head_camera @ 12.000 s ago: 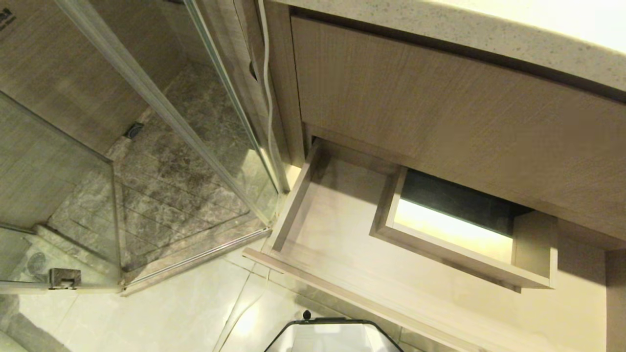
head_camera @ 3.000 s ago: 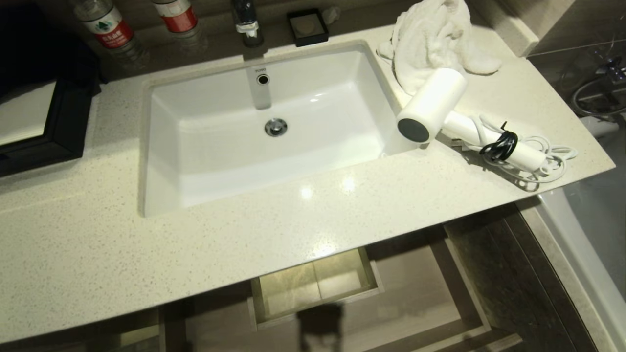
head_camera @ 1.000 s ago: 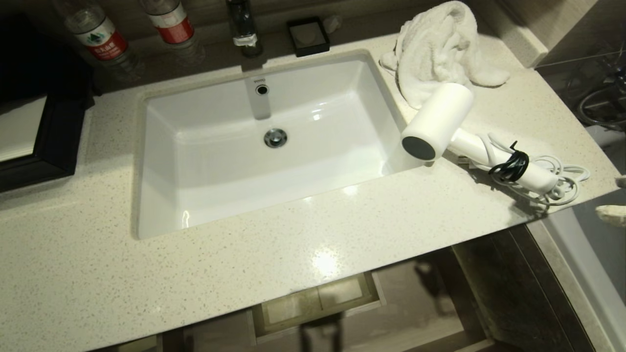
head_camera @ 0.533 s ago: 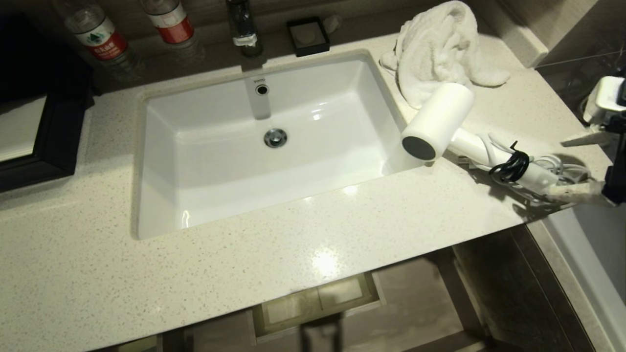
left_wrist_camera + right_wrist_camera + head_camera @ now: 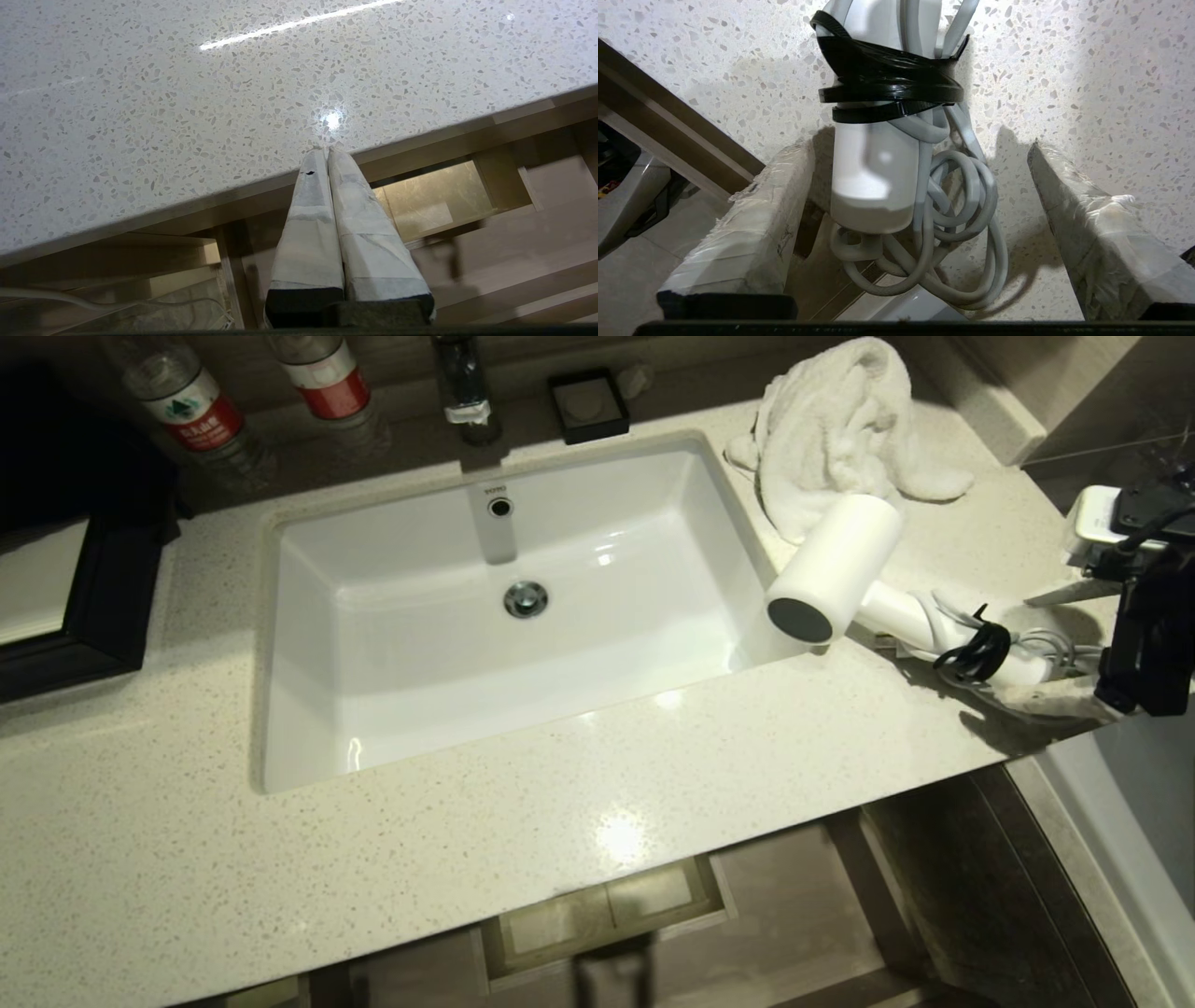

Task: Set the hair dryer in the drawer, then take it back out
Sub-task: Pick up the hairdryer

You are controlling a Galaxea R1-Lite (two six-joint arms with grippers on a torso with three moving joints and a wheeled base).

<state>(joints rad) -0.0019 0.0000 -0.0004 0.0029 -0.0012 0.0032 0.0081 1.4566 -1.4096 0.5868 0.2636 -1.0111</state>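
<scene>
The dryer (image 5: pixel 845 574) lies on the desk (image 5: pixel 467 859) just right of the sink (image 5: pixel 523 607), barrel against a towel (image 5: pixel 831 420) (cord tied in black). The right hand (image 5: pixel 1060 649) straddles the handle's end, fingers spread. Below, the drawer (image 5: pixel 803 933) stands pulled out.

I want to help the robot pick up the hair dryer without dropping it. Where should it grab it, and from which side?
Probably the handle of the hair dryer, taken from its free end at the countertop's right edge. The handle is slim and lies flat pointing that way, while the barrel is fat. The right gripper is open, with one finger on each side of the handle's end, below the black tie. The looped cord could snag.
</scene>
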